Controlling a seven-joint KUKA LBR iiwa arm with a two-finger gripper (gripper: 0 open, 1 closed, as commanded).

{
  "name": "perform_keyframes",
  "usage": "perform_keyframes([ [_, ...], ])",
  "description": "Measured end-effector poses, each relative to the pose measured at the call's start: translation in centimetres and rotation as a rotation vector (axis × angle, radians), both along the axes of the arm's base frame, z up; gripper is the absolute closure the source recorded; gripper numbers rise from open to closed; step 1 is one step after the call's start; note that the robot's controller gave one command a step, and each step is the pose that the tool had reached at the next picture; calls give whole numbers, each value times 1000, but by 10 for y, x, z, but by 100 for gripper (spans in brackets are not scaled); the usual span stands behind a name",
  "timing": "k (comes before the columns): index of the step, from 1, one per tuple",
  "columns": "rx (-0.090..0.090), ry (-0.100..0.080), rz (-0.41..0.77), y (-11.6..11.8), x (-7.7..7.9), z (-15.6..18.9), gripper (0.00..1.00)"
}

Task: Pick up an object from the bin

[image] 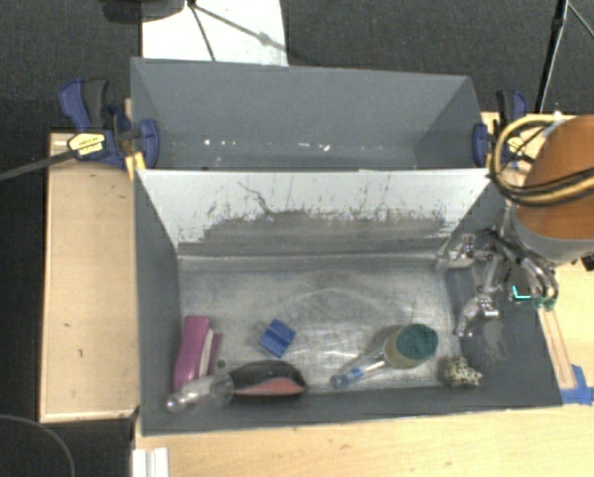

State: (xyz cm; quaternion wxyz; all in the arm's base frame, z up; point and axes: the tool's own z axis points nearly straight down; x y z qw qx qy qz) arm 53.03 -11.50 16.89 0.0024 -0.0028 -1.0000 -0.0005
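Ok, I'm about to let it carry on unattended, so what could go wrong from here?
1. The pincer hangs close to the bin's sloping right wall, so going down it may scrape the metal.
2. The speckled lump nearest to it sits by the front right corner, probably with little room to close round it.
3. The teal-topped brush lies beside that lump and could get knocked.

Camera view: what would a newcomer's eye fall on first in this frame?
The arm's orange cover at the right edge stands out most, with the gripper below it at the right end of the grey bin, close to a small speckled lump. Along the near wall lies a row of things: a purple case at the left, a blue block, a black and red brush and a round green-topped tool.
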Motion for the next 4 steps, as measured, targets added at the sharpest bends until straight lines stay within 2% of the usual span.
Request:
perform_keyframes([
  [1,1,-2,226,25,-45,-83,0],
  [2,0,-10,382,20,-33,-79,0],
  [3,-2,-11,384,20,-32,-79,100],
  [4,-3,-16,409,48,-18,51,100],
])
